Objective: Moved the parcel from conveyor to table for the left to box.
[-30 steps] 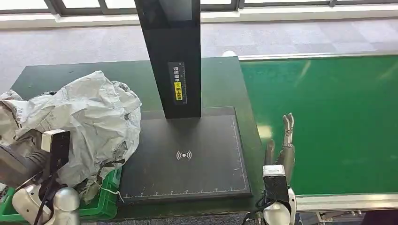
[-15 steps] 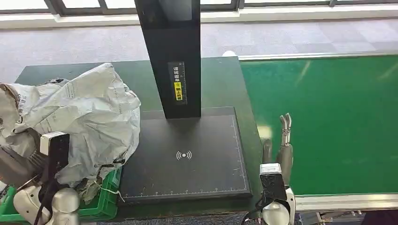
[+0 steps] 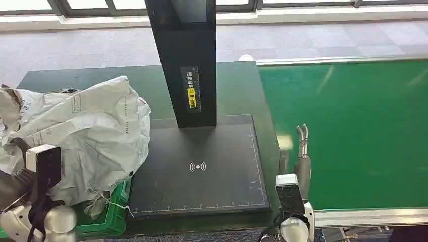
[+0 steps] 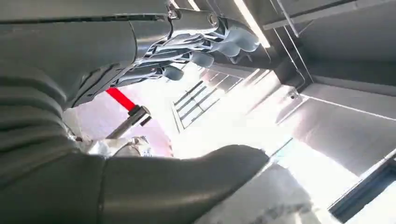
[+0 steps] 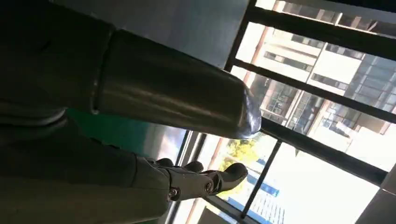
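A crumpled grey parcel (image 3: 86,136) lies heaped over the green box (image 3: 108,217) at the table's left end. My left arm comes up under its near side, and the palm and thumb show in front of the bag in the head view. In the left wrist view my left hand (image 4: 107,60) has its fingers (image 4: 205,42) spread well apart from the thumb (image 4: 187,172), with ceiling showing between them; a fold of the parcel (image 4: 266,200) lies beside the thumb. My right hand (image 3: 301,154) stands at the conveyor's near left edge, fingers straight and holding nothing. The right wrist view shows the same hand (image 5: 140,107) empty.
A black scan mat (image 3: 202,171) with a tall black pillar (image 3: 186,60) fills the middle of the dark green table (image 3: 237,85). The green conveyor belt (image 3: 353,131) runs off to the right, with grey floor beyond.
The parcel rose a little, then sank and spread lower over the box. My left arm has moved to the left. My right hand has moved slightly to the left.
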Robot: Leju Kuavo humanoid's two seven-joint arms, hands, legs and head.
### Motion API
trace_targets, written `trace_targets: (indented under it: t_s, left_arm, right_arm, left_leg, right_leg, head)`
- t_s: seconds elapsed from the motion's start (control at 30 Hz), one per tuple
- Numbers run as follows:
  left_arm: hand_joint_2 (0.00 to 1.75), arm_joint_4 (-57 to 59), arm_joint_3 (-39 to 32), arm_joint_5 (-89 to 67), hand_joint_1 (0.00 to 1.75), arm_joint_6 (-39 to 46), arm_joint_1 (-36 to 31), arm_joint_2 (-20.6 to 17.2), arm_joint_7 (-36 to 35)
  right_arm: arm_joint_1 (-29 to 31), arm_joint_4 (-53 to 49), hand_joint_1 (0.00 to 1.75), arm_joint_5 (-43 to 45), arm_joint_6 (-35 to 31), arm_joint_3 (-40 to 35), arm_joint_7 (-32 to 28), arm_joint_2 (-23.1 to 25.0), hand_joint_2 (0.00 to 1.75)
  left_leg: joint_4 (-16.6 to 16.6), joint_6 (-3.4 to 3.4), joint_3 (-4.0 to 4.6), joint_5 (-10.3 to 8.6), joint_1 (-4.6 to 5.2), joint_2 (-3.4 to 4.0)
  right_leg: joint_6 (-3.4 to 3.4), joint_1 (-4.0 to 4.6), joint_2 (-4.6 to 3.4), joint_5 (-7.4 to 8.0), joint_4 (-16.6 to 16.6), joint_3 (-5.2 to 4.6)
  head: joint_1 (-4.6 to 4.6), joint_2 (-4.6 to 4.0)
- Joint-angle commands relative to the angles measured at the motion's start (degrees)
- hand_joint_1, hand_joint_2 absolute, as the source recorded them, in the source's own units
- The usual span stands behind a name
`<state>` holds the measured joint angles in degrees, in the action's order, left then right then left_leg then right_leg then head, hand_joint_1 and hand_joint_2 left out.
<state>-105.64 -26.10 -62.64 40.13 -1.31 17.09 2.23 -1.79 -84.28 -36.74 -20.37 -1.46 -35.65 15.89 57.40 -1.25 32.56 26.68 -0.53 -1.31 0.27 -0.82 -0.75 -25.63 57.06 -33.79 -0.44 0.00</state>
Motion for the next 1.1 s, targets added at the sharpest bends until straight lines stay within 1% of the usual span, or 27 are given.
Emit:
trace_targets:
  t_s: [0.03, 0.1, 0.13, 0.17, 0.2, 0.23, 0.33, 0.37, 0.4, 0.47, 0.53, 0.6, 0.63, 0.7, 0.73, 0.77, 0.8, 0.83, 0.87, 0.93, 0.97, 1.0, 1.03, 1.1]
  left_arm:
    - [1.75, -2.01, -2.62, -2.56, 0.0, -0.13, 1.96, 2.91, -1.9]
    - [1.75, -2.18, -2.34, -3.39, 0.0, -0.13, 2.05, 2.91, -2.46]
    - [1.75, -2.26, -2.26, -3.74, 0.0, -0.13, 2.07, 2.91, -2.67]
    - [1.75, -2.13, -2.17, -3.99, 0.0, -0.13, 2.07, 2.91, -2.88]
    - [1.75, -2.08, -2.12, -4.18, 0.0, -0.13, 2.03, 2.91, -3.0]
    - [1.75, -2.34, -2.04, -4.97, 0.0, -0.13, 2.16, 2.91, -3.57]
    - [1.75, -2.76, -2.23, -5.1, 0.0, -0.13, 2.39, 2.91, -3.74]
    - [1.75, -3.06, -2.44, -5.34, 0.0, -0.13, 2.39, 2.91, -3.88]
    - [1.75, -3.38, -2.58, -5.76, 0.0, -0.13, 2.47, 2.91, -4.1]
    - [1.75, -4.59, -2.8, -7.49, 0.0, -0.13, 2.99, 2.91, -5.21]
    - [1.75, -4.91, -2.77, -12.74, 0.0, -0.13, 3.87, 2.91, -8.85]
    - [1.75, -4.41, -2.74, -13.15, 0.0, -0.13, 3.98, 2.91, -9.29]
    - [1.75, -1.05, -2.3, -17.0, 0.0, -0.13, 4.3, 2.91, -12.65]
    - [1.75, 2.08, -3.3, -17.27, 0.0, -0.13, 3.39, 2.91, -12.73]
    - [1.75, 4.67, -3.88, -17.89, 0.0, -0.13, 2.92, 2.91, -12.79]
    - [1.75, 5.39, -3.93, -17.5, 0.0, -0.13, 2.56, 2.91, -12.59]
    - [1.75, 7.05, -4.41, -16.41, 0.0, -0.13, 1.98, 2.91, -11.55]
    - [1.75, 9.59, -4.12, -13.24, 0.0, -0.13, 1.51, 2.91, -9.37]
    - [1.75, 11.98, -3.33, -8.83, 0.0, -0.13, 1.14, 2.91, -6.07]
    - [1.75, 14.6, -2.03, -6.39, 0.0, -0.13, 0.74, 2.91, -3.45]
    - [1.75, 17.77, 0.5, -3.61, 0.0, -1.17, 0.91, 2.83, -1.14]
    - [1.75, 19.26, 2.31, -1.23, 0.0, -6.44, 0.97, 2.22, 1.23]
    - [1.75, 20.33, 2.35, -1.27, 0.0, -6.28, 0.64, 2.43, 1.33]
    - [1.75, 21.66, 2.47, -3.55, 0.0, -7.26, 0.98, 1.9, 0.76]
  right_arm:
    - [6.04, 5.17, 0.0, -0.61, 0.38, 4.6, 0.58, 3.96, 0.0]
    - [6.14, 5.46, 0.0, -0.88, 0.4, 4.58, 0.75, 3.91, 0.0]
    - [6.15, 5.58, 0.0, -0.99, 0.42, 4.53, 0.8, 3.87, 0.0]
    - [6.18, 5.74, 0.0, -1.13, 0.43, 4.51, 0.88, 3.82, 0.0]
    - [6.18, 5.83, 0.0, -1.13, 0.43, 4.52, 0.88, 3.83, 0.0]
    - [6.15, 5.91, 0.0, -1.26, 0.4, 4.49, 0.9, 3.85, 0.0]
    - [6.19, 5.99, 0.0, -1.41, 0.39, 4.38, 0.94, 3.86, 0.0]
    - [6.26, 6.05, 0.0, -1.54, 0.43, 4.33, 1.01, 3.83, 0.0]
    - [6.34, 6.17, 0.0, -1.71, 0.49, 4.27, 1.14, 3.8, 0.0]
    - [6.72, 6.81, 0.0, -2.39, 0.64, 4.13, 1.66, 3.75, 0.0]
    - [7.46, 7.67, 0.0, -2.9, 0.77, 4.1, 1.98, 3.71, 0.0]
    - [7.63, 7.83, 0.0, -2.97, 0.8, 4.07, 2.03, 3.71, 0.0]
    - [7.67, 7.85, 0.0, -3.17, 0.68, 4.17, 2.15, 3.69, 0.0]
    - [7.63, 7.68, 0.0, -3.11, 0.66, 4.36, 2.21, 3.65, 0.0]
    - [7.4, 7.46, 0.0, -3.15, 0.67, 4.47, 2.23, 3.68, 0.0]
    - [7.38, 7.42, 0.0, -3.15, 0.66, 4.51, 2.23, 3.68, 0.0]
    - [7.19, 7.2, 0.0, -3.15, 0.77, 4.62, 2.61, 3.72, 0.0]
    - [7.07, 7.19, 0.0, -3.17, 0.73, 4.71, 2.58, 3.7, 0.0]
    - [6.93, 7.18, 0.0, -3.18, 0.73, 4.79, 2.52, 3.64, 0.0]
    - [6.65, 7.17, 0.0, -3.23, 0.74, 4.97, 2.39, 3.54, 0.0]
    - [6.37, 7.01, 0.0, -3.29, 0.64, 5.26, 2.29, 3.43, 0.0]
    - [5.71, 6.27, 0.0, -3.31, 0.45, 5.76, 2.28, 3.31, 0.0]
    - [5.16, 5.56, 0.0, -3.34, 0.54, 6.0, 1.98, 3.14, 0.0]
    - [4.76, 4.91, 0.0, -3.36, 0.78, 6.33, 1.74, 3.27, 0.0]
  left_leg:
    - [-0.04, 0.05, -0.1, 0.03, 0.03, 0.45]
    - [-0.01, 0.03, -0.06, 0.03, 0.02, 0.27]
    - [-0.03, 0.04, -0.09, 0.03, 0.02, 0.4]
    - [-0.01, 0.03, -0.06, 0.03, 0.01, 0.3]
    - [-0.04, 0.05, -0.11, 0.04, 0.02, 0.43]
    - [-0.02, 0.03, -0.07, 0.03, 0.03, 0.3]
    - [-0.03, 0.04, -0.11, 0.04, 0.01, 0.4]
    - [-0.02, 0.04, -0.08, 0.03, 0.02, 0.32]
    - [-0.03, 0.05, -0.12, 0.04, 0.01, 0.42]
    - [-0.08, 0.06, -0.16, 0.03, 0.01, 0.51]
    - [-0.04, 0.05, -0.13, 0.05, 0.0, 0.49]
    - [-0.03, 0.04, -0.11, 0.05, 0.0, 0.48]
    - [-0.07, 0.05, -0.15, 0.05, 0.0, 0.51]
    - [-0.14, 0.05, -0.2, 0.0, 0.05, 0.42]
    - [-0.11, 0.04, -0.14, -0.02, 0.09, 0.2]
    - [-0.14, 0.04, -0.19, -0.01, 0.07, 0.3]
    - [-0.15, 0.04, -0.17, -0.03, 0.09, 0.22]
    - [-0.19, 0.05, -0.24, -0.03, 0.09, 0.32]
    - [-0.12, 0.04, -0.17, -0.02, 0.08, 0.19]
    - [-0.1, 0.03, -0.14, -0.03, 0.08, 0.12]
    - [-0.23, 0.05, -0.23, -0.09, 0.07, 0.14]
    - [-0.25, 0.06, -0.26, -0.09, 0.07, 0.17]
    - [-0.21, 0.06, -0.22, -0.1, 0.1, -0.03]
    - [-0.19, 0.06, -0.24, -0.1, 0.07, -0.08]
  right_leg:
    - [-0.03, 0.0, -0.27, 0.07, -0.03, -0.02]
    - [-0.01, -0.01, -0.18, 0.04, 0.0, -0.02]
    - [-0.03, 0.0, -0.24, 0.07, -0.02, -0.03]
    - [-0.02, 0.01, -0.19, 0.05, -0.02, -0.02]
    - [-0.03, 0.01, -0.25, 0.07, -0.04, -0.01]
    - [-0.01, -0.01, -0.18, 0.05, -0.01, -0.02]
    - [-0.03, 0.02, -0.22, 0.06, -0.04, -0.01]
    - [-0.02, 0.0, -0.18, 0.04, -0.02, -0.01]
    - [-0.04, 0.01, -0.23, 0.06, -0.03, 0.0]
    - [-0.05, 0.02, -0.26, 0.09, -0.09, 0.03]
    - [-0.04, 0.04, -0.28, 0.08, -0.05, -0.01]
    - [-0.03, 0.03, -0.3, 0.08, -0.05, -0.03]
    - [-0.04, 0.04, -0.29, 0.09, -0.09, 0.02]
    - [-0.03, -0.02, -0.22, 0.08, -0.11, 0.07]
    - [-0.01, -0.08, -0.07, 0.03, -0.05, 0.05]
    - [-0.02, -0.04, -0.13, 0.06, -0.09, 0.08]
    - [-0.01, -0.07, -0.07, 0.05, -0.08, 0.07]
    - [-0.03, -0.06, -0.12, 0.08, -0.13, 0.11]
    - [-0.01, -0.07, -0.06, 0.03, -0.06, 0.07]
    - [-0.01, -0.06, 0.01, 0.02, -0.05, 0.05]
    - [-0.04, -0.04, 0.07, 0.08, -0.19, 0.16]
    - [-0.04, -0.03, 0.07, 0.09, -0.22, 0.18]
    - [-0.01, -0.08, 0.21, 0.03, -0.16, 0.17]
    - [-0.02, -0.04, 0.29, 0.02, -0.18, 0.19]
  head:
    - [0.02, 0.0]
    - [0.0, 0.0]
    - [0.02, 0.0]
    - [0.0, 0.0]
    - [0.0, 0.0]
    - [0.0, 0.0]
    - [0.0, 0.0]
    - [0.0, 0.0]
    - [0.02, 0.0]
    - [0.02, 0.0]
    - [0.0, 0.0]
    - [0.02, 0.0]
    - [0.0, 0.0]
    - [0.02, 0.0]
    - [0.0, 0.0]
    - [0.0, 0.0]
    - [0.0, 0.0]
    - [0.0, 0.0]
    - [0.0, 0.0]
    - [0.0, 0.0]
    - [0.0, 0.0]
    - [0.0, 0.0]
    - [0.0, 0.0]
    - [0.0, 0.0]
